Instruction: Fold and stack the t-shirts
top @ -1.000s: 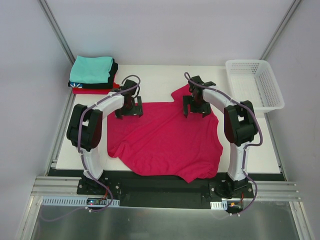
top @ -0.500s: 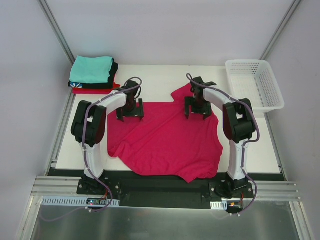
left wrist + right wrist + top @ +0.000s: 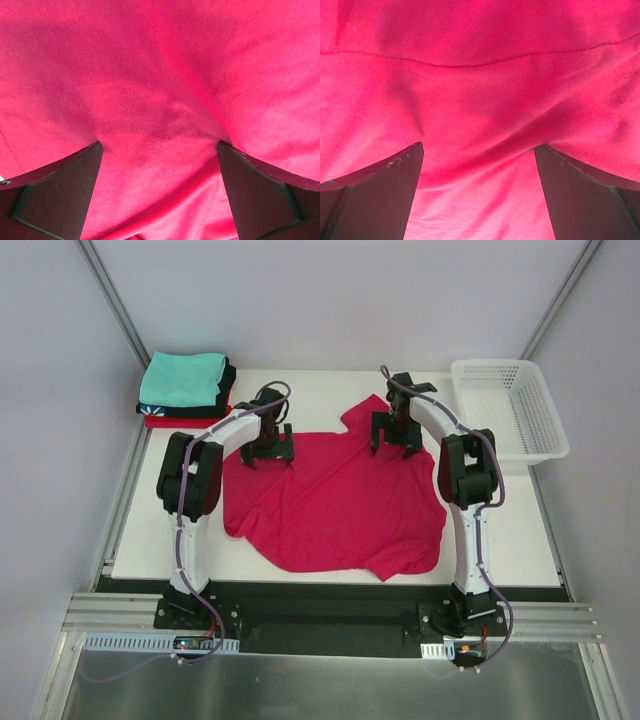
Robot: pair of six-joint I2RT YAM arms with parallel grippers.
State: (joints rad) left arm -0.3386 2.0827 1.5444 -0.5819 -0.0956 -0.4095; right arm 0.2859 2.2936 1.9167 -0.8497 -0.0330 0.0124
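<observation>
White walls are enclosing a pale desk (image 3: 320,390), where the crimson-pink t-shirt (image 3: 335,505) is lying spread and rumpled across the middle. Its near side is sitting close to the desk's front edge and one sleeve is poking toward the far side. Both arms are reaching over the shirt's far part: the left fingers (image 3: 55,195) are pressing down near its far-left corner, the right fingers (image 3: 370,200) near its far-right shoulder. Each wrist view is showing its two fingers standing wide apart, their tips touching the cloth, which is bulging a little between them without being pinched. At the far-left corner a folded stack is resting, with a teal t-shirt (image 3: 183,378) lying on top, a black t-shirt (image 3: 228,390) under it and a red t-shirt (image 3: 190,422) at the bottom. A white mesh basket (image 3: 545,415) is standing at the far-right corner, apart from the shirt.
</observation>
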